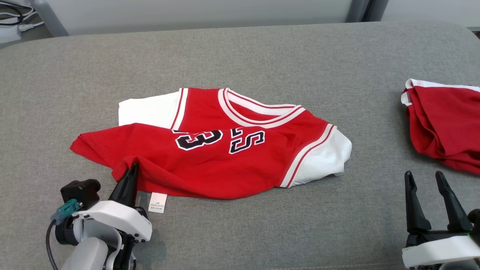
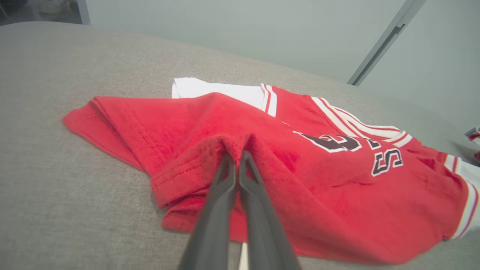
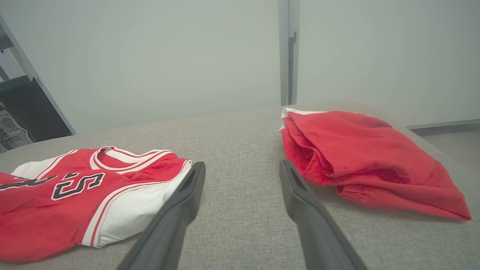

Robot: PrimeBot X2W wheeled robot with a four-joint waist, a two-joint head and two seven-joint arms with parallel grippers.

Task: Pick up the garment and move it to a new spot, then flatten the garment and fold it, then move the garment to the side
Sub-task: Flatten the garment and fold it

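Observation:
The garment (image 1: 210, 157) is a red jersey with white sleeves, striped trim and black lettering, lying half folded on the grey padded surface (image 1: 240, 52); it also appears in the left wrist view as the garment (image 2: 300, 176) and at the left of the right wrist view as the garment (image 3: 67, 195). My left gripper (image 1: 133, 167) is shut on a pinched ridge of its red hem at the near left; up close the left gripper (image 2: 237, 154) has cloth bunched around its tips. My right gripper (image 1: 423, 175) stands open at the lower right, off the jersey, and the right gripper (image 3: 240, 168) holds nothing.
A second red garment (image 1: 446, 123) lies crumpled at the right edge, just beyond my right gripper, seen too as the red garment (image 3: 367, 161). A white care label (image 1: 157, 202) sticks out under the jersey's hem. Pale walls stand behind the surface's far edge.

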